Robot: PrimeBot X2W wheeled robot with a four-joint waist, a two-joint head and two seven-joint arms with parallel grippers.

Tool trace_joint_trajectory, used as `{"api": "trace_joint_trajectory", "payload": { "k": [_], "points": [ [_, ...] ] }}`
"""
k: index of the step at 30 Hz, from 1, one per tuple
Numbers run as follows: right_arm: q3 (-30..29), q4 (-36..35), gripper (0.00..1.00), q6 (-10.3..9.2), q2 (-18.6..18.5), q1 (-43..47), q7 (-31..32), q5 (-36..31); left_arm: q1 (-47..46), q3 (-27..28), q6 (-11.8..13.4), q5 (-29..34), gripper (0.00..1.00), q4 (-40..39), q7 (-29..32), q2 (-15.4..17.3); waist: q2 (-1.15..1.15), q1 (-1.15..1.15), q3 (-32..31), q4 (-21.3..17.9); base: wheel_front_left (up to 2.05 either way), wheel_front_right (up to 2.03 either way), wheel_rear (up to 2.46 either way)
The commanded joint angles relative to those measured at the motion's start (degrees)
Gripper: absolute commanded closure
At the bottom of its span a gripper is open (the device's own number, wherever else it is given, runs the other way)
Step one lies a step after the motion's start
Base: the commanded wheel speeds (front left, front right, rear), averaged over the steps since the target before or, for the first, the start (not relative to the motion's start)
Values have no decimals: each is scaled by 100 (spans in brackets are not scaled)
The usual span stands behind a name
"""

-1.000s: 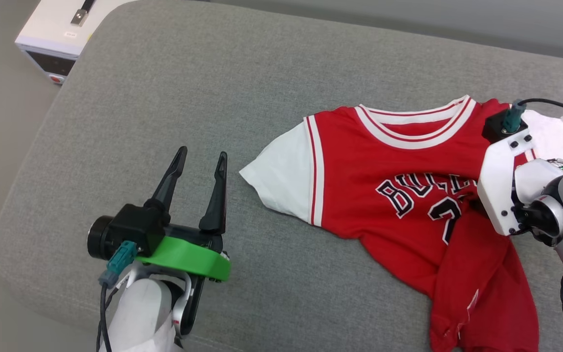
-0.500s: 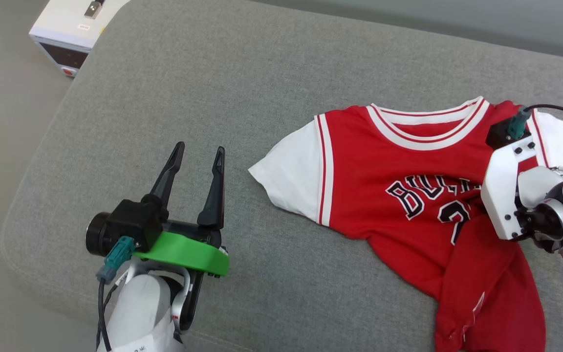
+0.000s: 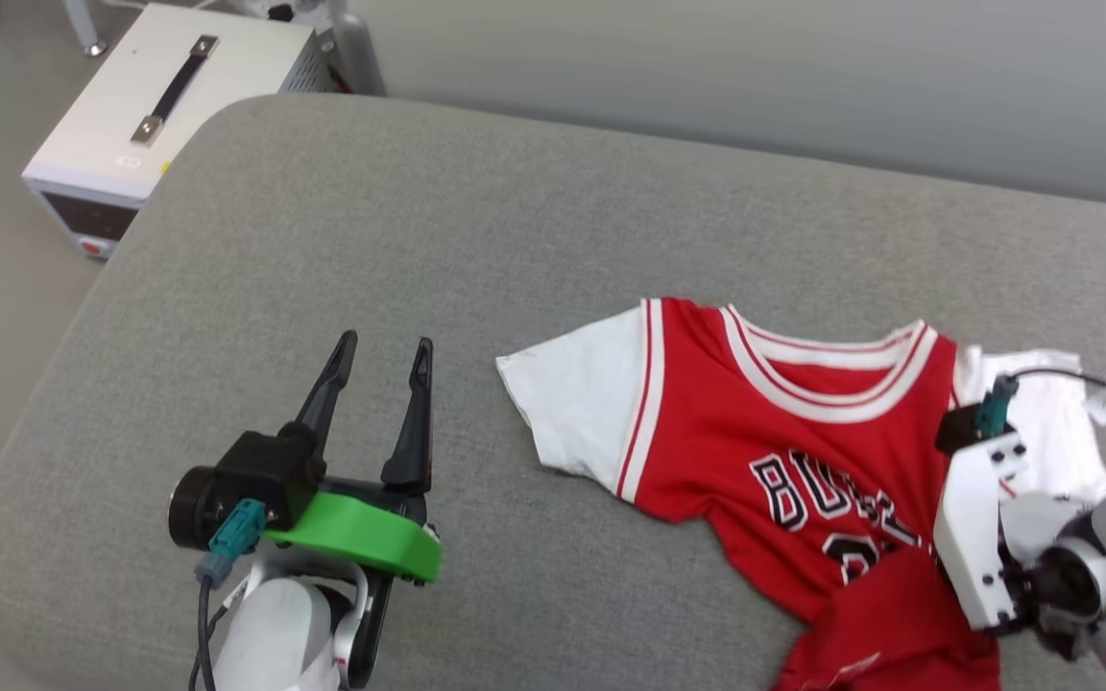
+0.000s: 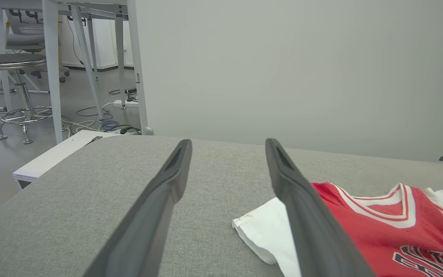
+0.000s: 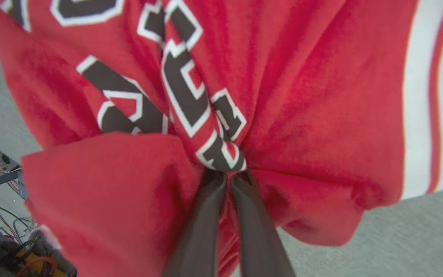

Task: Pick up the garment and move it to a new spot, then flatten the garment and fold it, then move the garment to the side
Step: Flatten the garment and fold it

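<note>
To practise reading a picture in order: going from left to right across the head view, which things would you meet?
White box → left hand, open above the grey cushion → shirt, its white sleeve first, then its red front.

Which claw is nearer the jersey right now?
Right. The right claw is shut on the jersey, pinching its red front by the lettering; the left claw hangs open over the cushion, apart from the white sleeve.
</note>
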Motion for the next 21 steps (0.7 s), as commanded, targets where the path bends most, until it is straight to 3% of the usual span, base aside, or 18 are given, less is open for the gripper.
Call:
{"api": "trace_joint_trajectory", "payload": {
  "k": [1, 10, 11, 12, 13, 21],
  "points": [
    [2, -13, 100, -4, -19, 403, 120, 72, 109, 17, -15, 62, 0, 29, -34, -25, 0, 0, -214, -180, 0, 0, 0],
    [-639, -650, 100, -4, 123, 1372, -3, 81, 262, -29, -16, 18, 0, 79, -34, 3, 0, 0, -306, -346, 0, 0, 0],
    [-722, -719, 95, -4, 166, 1416, -85, 34, 264, -29, -16, 13, 0, 84, -34, 12, 0, 0, -298, -371, 0, 0, 0],
    [-775, -789, 60, -4, 201, 1438, -165, -1, 262, -23, -16, 10, 0, 86, -34, 18, 0, 0, -292, -394, 0, 0, 0],
    [-875, -845, 0, -4, 259, 1459, -270, -23, 256, -12, -16, 9, 0, 89, -34, 24, 0, 0, -286, -422, 0, 0, 0],
    [-1481, -1524, 0, -4, 596, 1388, -1197, -6, 212, 45, -16, -33, 0, 93, -34, 73, 0, 0, -323, -698, 0, 0, 0]
  ]
}}
